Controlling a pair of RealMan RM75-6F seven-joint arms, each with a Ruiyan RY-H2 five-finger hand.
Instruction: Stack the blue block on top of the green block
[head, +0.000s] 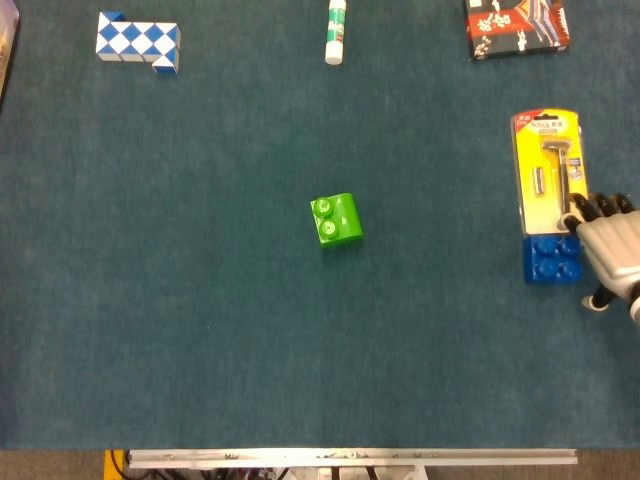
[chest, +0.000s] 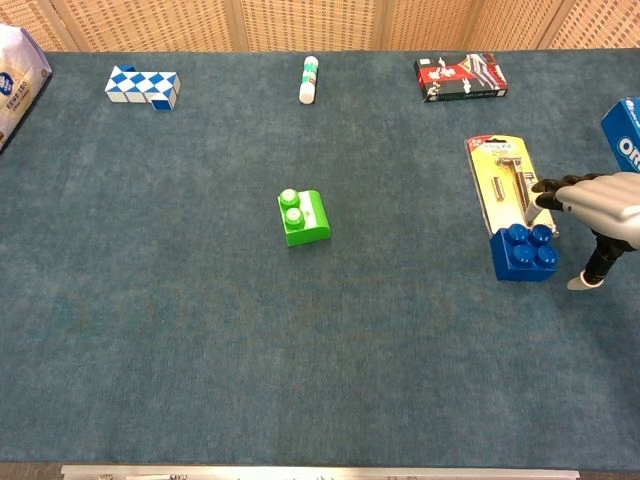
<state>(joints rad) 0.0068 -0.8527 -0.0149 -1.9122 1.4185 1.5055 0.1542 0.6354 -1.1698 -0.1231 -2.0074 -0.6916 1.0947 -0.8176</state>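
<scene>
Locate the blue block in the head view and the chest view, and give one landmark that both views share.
Head view: the blue block sits at the right edge, just below the yellow razor pack, beside the right hand.
Chest view: the blue block is at right of centre, at the near end of the same pack.
Shared landmark: the green block near the middle of the table.

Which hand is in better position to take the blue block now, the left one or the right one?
The right hand, probably. It hangs open just beside the blue block, holding nothing, with its fingers at the razor pack and its thumb to the right of the block. The left hand shows in neither view, so it cannot be judged.
</scene>
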